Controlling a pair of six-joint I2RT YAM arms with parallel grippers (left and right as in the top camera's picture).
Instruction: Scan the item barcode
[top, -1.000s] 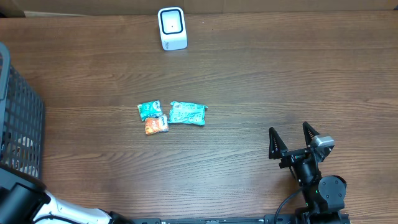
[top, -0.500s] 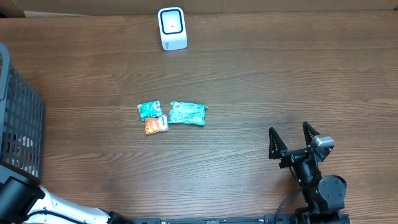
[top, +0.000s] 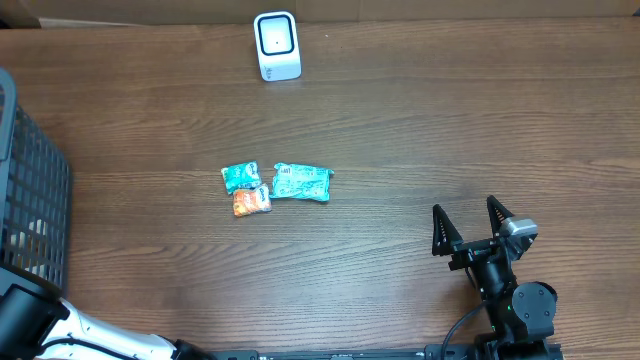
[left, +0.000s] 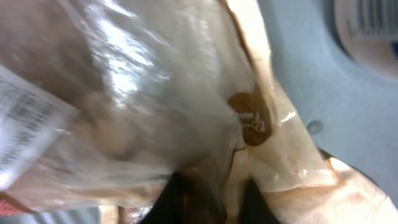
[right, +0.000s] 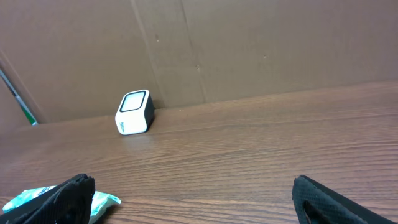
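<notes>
Bag (left: 137, 106) of clear plastic, white label on it, pinched tight in the left gripper (left: 208, 190). Right gripper (top: 465, 207) is spread wide, barcode scanner (top: 277, 45) well apart

scanner (top: 277, 45) behind packets (top: 301, 182), basket (top: 35, 200) — far left

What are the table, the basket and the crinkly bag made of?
Table: looks like wood or a wood-look top, matte brown with grain lines.
Basket: probably hard plastic, a dark grey open grid, though coated wire is possible.
Bag: thin clear plastic film, glossy. It wrinkles, catches the light, and brownish contents show through.
</notes>
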